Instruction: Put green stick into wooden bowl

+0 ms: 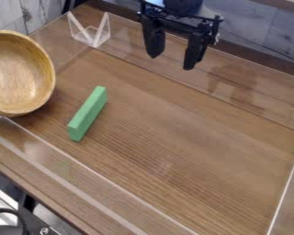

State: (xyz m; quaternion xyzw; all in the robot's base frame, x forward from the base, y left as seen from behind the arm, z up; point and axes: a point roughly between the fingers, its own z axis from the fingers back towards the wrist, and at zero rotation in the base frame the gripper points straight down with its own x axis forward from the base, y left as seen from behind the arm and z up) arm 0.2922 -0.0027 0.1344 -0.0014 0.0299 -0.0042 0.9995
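Green stick: the small bright green rectangular matte bar [87, 113] lies flat on the table, untouched, down and to the left of my fingers in the picture, well apart from them.
Fingers: my black two-fingered gripper [173, 53] hangs pointing down over the far part of the table, its fingers [152, 41] spread wide with nothing between them.
Long axis: the stick runs diagonally, upper end toward the far right, lower end toward the near left; I judge I will need to turn the wrist so the jaws close across its narrow width.
Arm: I have only one, so the reach is its own.
Wooden bowl: the round light tan bowl with visible grain and a thick rim [41, 50] sits farther left than the stick, just beside its upper end but not touching; it looks empty.
Open room: the brown wood-grain tabletop [198, 138] between fingers and stick is bare, so I see a free path down and left.
Edges: a clear raised border [51, 147] runs along the near side, close to the stick's lower end; a small clear stand [88, 31] sits left of my fingers, near the far edge.
Risk: I reckon a skewed grip could push the stick toward that near border.
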